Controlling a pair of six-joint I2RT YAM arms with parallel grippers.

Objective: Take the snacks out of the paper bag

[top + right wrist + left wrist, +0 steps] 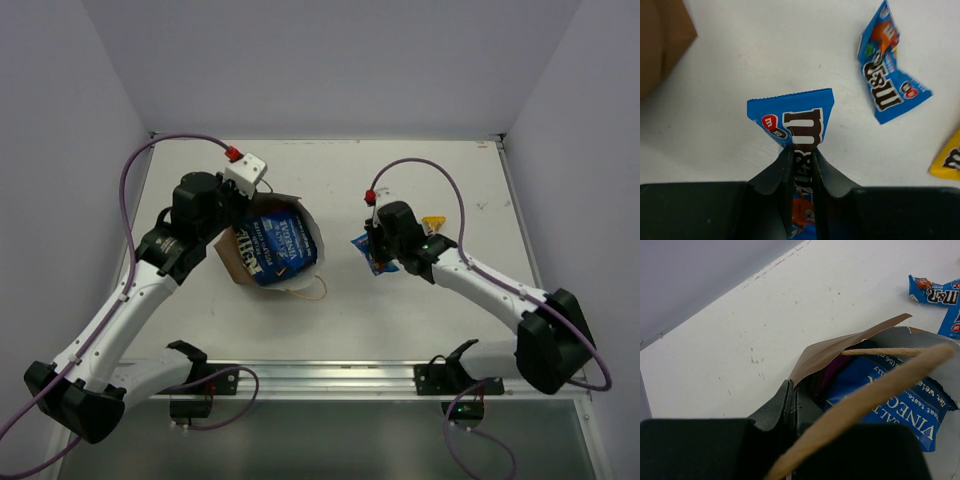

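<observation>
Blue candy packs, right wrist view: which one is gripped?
The blue pack at bottom centre, clamped in the right gripper. The other blue pack lies loose on the table at upper right, above a yellow pack.

The blue chip bag (890, 400) inside the paper bag (840, 347) shows upside-down white lettering: "VINE…", cut off, with part of "SALT" above it. The blue candy pack (795, 122) pinched in the right claw (801, 152) bears a brown "m" and a small red "m" badge. The loose blue candy pack (890, 85), at its 1 o'clock, reads "m&m's".
</observation>
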